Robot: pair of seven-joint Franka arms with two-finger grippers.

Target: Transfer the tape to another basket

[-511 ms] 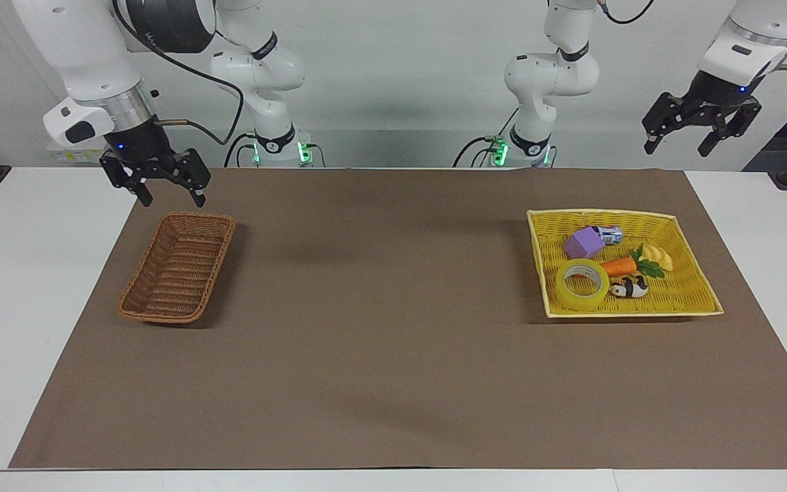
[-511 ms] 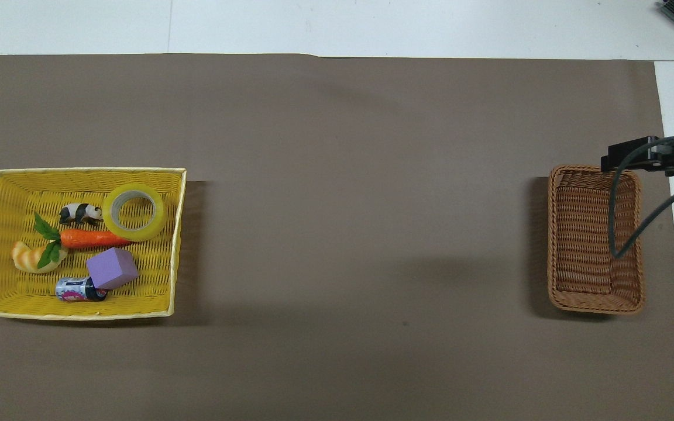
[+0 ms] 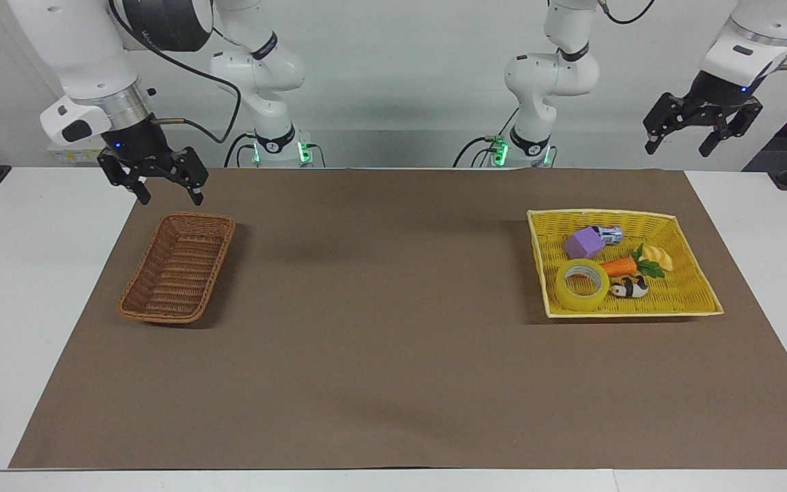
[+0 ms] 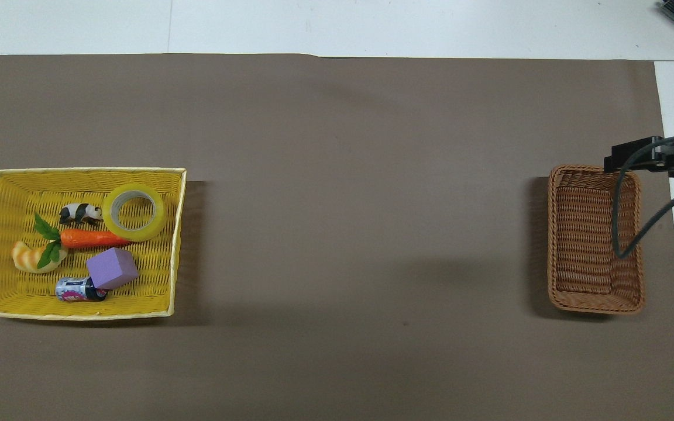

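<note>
Brown mat point(image 3: 393, 355), two baskets, no legible writing.
Tape point(image 3: 581, 284) lies in yellow basket point(image 3: 697, 290); wicker basket point(image 3: 176, 313) holds nothing; right gripper point(image 3: 162, 186) at its twelve o'clock, spread; left gripper point(image 3: 697, 130) spread.

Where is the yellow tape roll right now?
The tape lies in the yellow basket at the left arm's end of the table, beside the toy panda and touching the carrot.

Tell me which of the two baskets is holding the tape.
The yellow square basket at the left arm's end holds the tape, among other small items. The brown wicker basket at the right arm's end is narrower and holds nothing.
</note>
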